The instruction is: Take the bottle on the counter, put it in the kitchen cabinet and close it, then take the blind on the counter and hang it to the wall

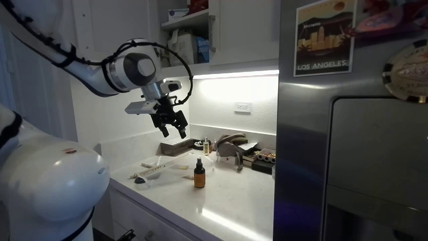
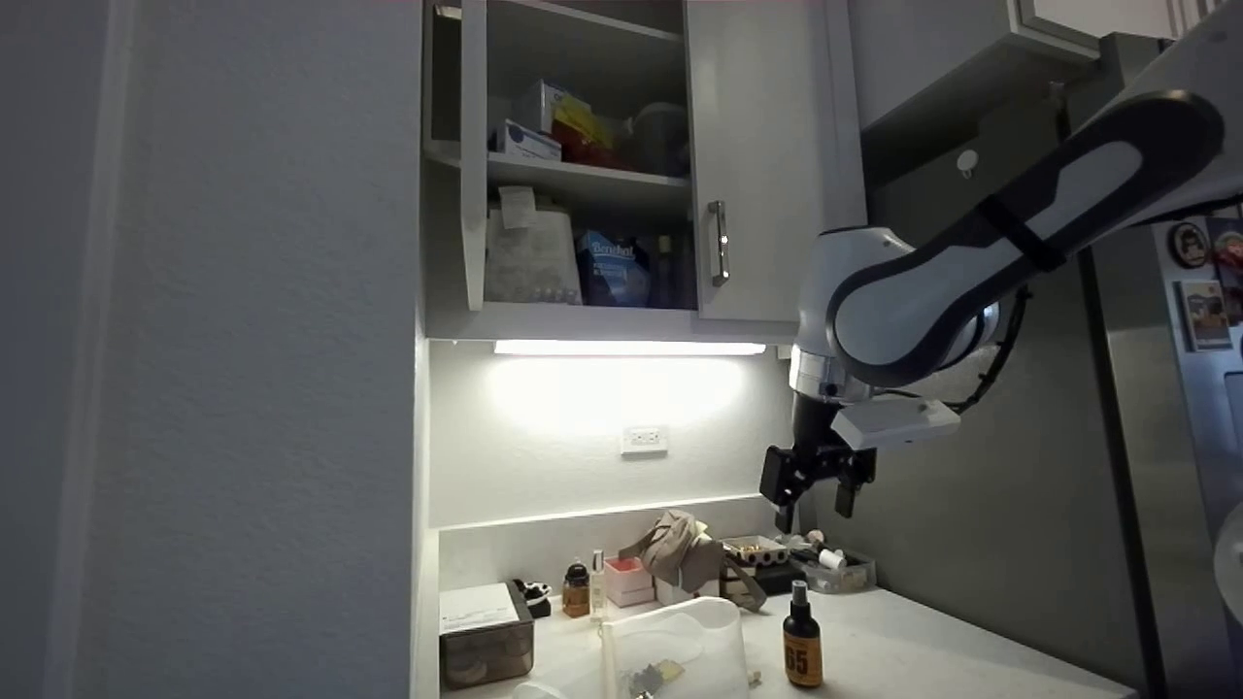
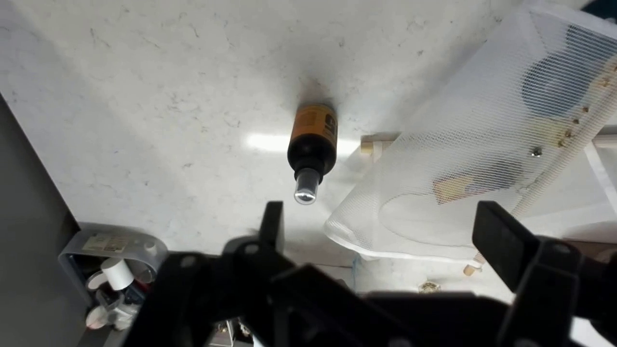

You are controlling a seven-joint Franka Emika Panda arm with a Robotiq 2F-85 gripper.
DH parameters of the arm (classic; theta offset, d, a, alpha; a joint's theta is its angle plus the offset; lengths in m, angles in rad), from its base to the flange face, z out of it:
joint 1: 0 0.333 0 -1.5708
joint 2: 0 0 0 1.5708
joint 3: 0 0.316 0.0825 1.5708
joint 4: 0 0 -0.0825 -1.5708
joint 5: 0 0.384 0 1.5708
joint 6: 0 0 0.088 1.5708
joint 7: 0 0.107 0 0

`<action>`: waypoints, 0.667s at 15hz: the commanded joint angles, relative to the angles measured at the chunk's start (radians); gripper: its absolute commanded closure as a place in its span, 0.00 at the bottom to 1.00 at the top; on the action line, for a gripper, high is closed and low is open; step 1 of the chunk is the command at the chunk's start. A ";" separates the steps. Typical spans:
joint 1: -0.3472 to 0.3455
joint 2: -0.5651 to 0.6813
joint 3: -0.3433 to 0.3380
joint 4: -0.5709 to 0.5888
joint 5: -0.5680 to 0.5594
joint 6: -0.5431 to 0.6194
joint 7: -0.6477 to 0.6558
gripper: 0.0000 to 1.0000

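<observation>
Reading an exterior view from left to right, we start with the kitchen cabinet (image 2: 714, 155): its left door (image 2: 473, 165) is swung open and its right door (image 2: 777, 146) is closed. We take it as ready to receive the bottle, with putting away and closing both to do. Below, on the far side, the wall (image 2: 534, 476) shows its outlet plate (image 2: 644, 440) and no blind hung in the part we can see. The blind (image 2: 714, 631) lies loose on the near part of the counter (image 2: 932, 650), so hanging it is left as well. Just to its right, apart from it, the bottle (image 2: 802, 646) stands upright on the counter. Apart from the open door, nothing of the task looks done; we judge that we are at the start, with fetching the bottle the step in hand.

Farther right, the arm (image 2: 893, 306) slopes down from the right edge, its wrist turned so that the gripper (image 2: 815, 515) points down, above the counter and clear of the bottle. The jaws stand wide apart and hold nothing. In the wrist view the bottle shows beyond them, not between them, so we expect a shift and a descent before any grasp.
</observation>
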 commanded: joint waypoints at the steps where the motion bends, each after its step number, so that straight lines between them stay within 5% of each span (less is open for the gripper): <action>1: -0.001 0.010 -0.003 0.001 -0.001 -0.002 -0.004 0.00; 10: -0.045 0.085 0.019 0.002 -0.041 0.053 0.033 0.00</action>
